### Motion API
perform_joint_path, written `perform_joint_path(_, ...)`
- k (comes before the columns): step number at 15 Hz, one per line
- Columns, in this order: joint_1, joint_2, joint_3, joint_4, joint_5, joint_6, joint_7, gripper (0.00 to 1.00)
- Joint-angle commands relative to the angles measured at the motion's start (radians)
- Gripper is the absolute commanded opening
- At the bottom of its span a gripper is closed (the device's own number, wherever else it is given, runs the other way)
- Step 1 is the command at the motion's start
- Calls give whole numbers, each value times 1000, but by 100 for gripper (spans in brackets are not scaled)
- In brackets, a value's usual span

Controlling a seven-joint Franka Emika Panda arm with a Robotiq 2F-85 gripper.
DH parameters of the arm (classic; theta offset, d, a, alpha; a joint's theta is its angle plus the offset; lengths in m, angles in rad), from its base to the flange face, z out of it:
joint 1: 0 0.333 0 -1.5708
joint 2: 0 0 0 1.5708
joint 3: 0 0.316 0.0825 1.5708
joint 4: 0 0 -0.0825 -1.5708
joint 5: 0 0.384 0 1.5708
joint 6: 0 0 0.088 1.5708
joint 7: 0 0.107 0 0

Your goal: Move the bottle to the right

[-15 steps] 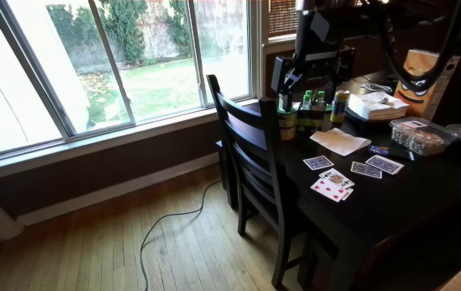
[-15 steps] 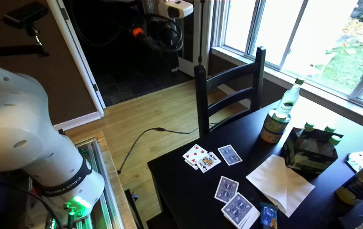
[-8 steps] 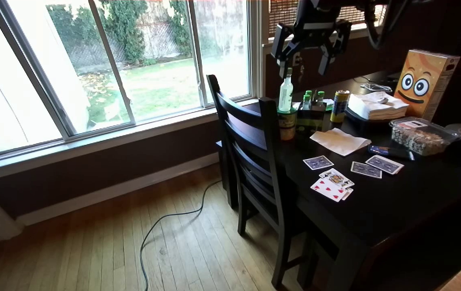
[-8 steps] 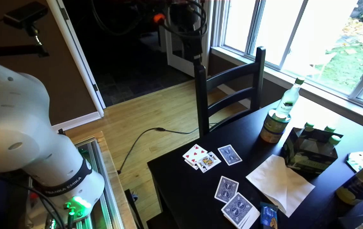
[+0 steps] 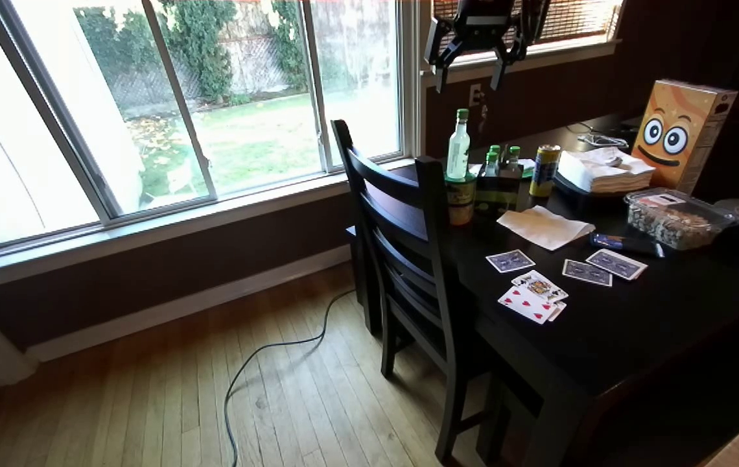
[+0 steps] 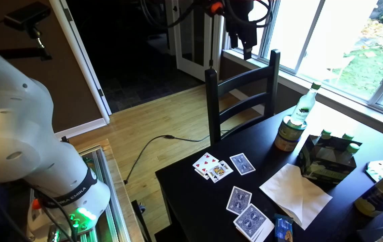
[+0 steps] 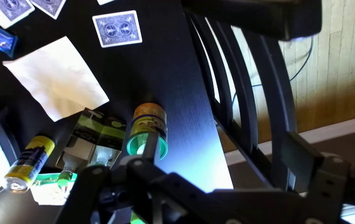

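The bottle is slim, pale green, with a green cap. It stands upright on a stack of two round tubs near the table's window-side edge. Both exterior views show the bottle and the tubs. In the wrist view the bottle is mostly hidden behind a finger; a bit of it shows inside the green rim of the tubs. My gripper is open and empty. It hangs above the bottle's height and apart from it, left of the bottle in an exterior view.
A dark carrier with green-capped bottles stands beside the tubs. A can, a napkin and playing cards lie around. A black chair stands at the table edge. A cereal box stands farther along.
My gripper has risen in an exterior view, uncovering the bottle that it hid a second ago. In an exterior view it has also moved right. The bottle has not moved.
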Motion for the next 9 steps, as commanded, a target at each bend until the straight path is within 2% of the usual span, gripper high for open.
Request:
perform_joint_path(1,-2,121,-57,163,39,-41,-87,100)
perform_joint_path(6,-30,223,-134,323,41,-180,-324,100)
perform_joint_path(9,-65,287,-162,397,151,-262,-559,100)
